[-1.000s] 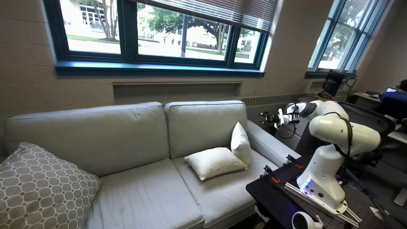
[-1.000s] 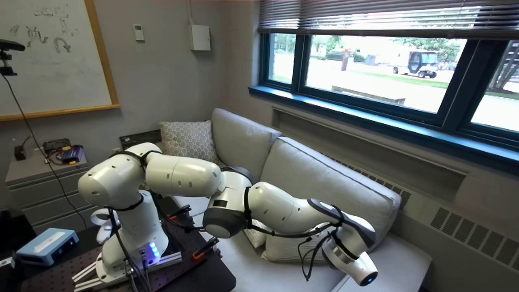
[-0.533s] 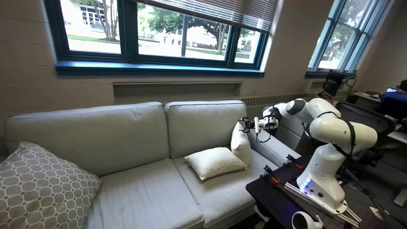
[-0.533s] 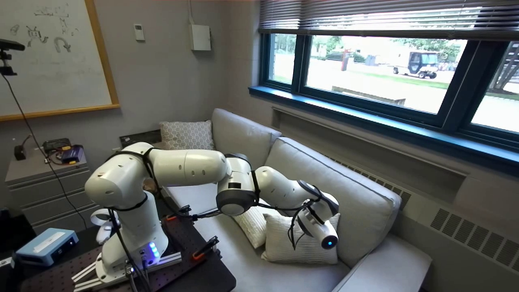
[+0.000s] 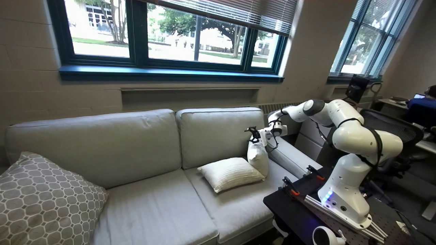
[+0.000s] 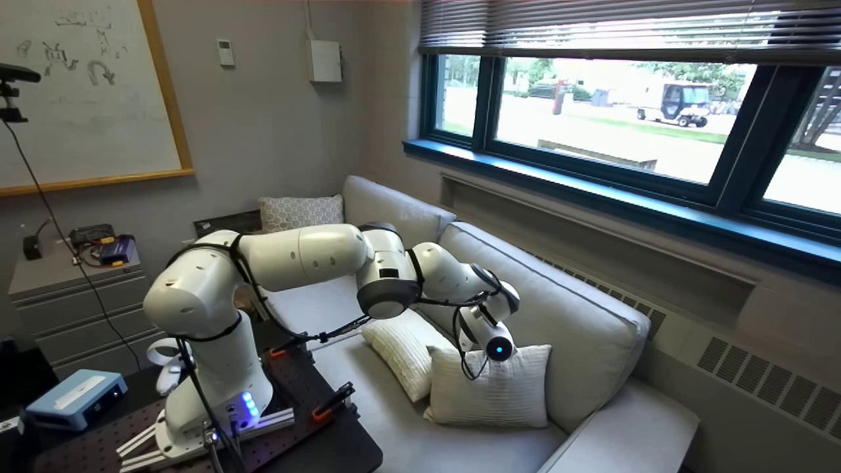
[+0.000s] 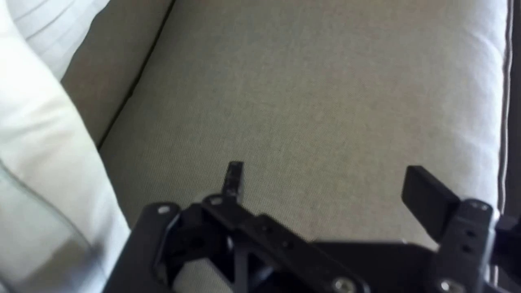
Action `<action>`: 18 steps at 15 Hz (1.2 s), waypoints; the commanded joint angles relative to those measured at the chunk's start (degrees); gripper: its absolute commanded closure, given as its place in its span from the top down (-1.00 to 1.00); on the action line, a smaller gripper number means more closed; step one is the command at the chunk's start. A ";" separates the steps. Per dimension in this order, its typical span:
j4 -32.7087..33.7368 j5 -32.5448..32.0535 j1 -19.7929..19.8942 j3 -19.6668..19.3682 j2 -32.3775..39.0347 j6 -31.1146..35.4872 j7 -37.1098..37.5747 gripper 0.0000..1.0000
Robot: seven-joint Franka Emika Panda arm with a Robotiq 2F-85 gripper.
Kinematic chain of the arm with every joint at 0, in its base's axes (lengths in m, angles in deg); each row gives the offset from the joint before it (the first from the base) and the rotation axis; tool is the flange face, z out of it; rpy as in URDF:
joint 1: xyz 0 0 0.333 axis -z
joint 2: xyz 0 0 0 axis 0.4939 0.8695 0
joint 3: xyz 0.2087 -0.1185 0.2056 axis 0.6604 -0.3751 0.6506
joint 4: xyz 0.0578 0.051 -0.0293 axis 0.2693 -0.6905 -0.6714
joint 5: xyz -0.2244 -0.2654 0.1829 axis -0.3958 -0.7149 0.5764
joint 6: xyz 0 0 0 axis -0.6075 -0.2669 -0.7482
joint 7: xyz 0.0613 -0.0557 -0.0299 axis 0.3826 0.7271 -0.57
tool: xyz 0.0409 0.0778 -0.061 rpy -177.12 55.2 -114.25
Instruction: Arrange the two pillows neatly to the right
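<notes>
Arm swung toward two cream, finely ribbed pillows.

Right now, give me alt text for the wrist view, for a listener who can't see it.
An open black gripper with nothing in its grasp spans the lower part of the picture, in front of a broad grey-beige sofa cushion. A cream pillow is cut off by the left edge, with what looks like a second pillow above it.
</notes>
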 commanded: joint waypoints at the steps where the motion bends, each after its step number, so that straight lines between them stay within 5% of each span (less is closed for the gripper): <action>1: -11.21 4.54 1.35 2.92 -8.68 10.07 -13.82 1.00; 5: -16.54 12.63 1.53 8.97 -14.61 23.44 -30.35 1.00; 10: -10.00 23.99 0.45 12.15 -13.48 37.99 -51.14 1.00; 13: -2.53 33.13 -2.43 7.23 -10.74 43.85 -60.97 1.00; 18: 9.20 47.29 -13.45 -10.12 -5.46 49.30 -61.46 1.00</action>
